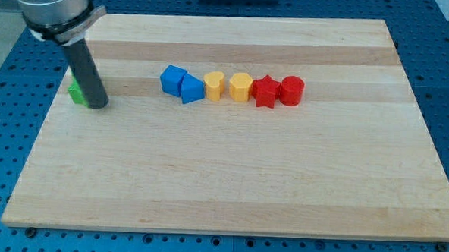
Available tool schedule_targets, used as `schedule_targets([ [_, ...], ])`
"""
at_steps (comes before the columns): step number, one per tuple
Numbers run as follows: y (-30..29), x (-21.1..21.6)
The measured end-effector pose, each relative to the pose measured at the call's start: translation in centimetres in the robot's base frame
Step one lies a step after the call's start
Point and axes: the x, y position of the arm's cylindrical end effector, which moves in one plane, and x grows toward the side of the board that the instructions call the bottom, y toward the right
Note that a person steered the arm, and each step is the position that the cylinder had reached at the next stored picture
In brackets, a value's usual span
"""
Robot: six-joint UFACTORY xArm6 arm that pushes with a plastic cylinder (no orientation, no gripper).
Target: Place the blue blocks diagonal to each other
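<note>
Claw-less dark smooth rod, my tip (98, 104) beside green block (75, 94), wooden board (230, 179).

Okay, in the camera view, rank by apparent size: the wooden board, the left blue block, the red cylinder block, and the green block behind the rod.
1. Wooden board, by far.
2. Left blue block and red cylinder block: look alike, not ranked.
3. Green block: smallest showing, but my tip partly hides it, so unsure.
</note>
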Motion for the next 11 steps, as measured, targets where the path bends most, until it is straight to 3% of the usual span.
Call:
schedule_targets([
  [1,2.0,0.4],
  [3,14.3,1.3],
  [4,17.9,-0.2],
  [5,17.5,-1.7],
  [7,9.5,-1.8],
  [9,16.3,-1.3],
  [11,14.5,-5.9],
])
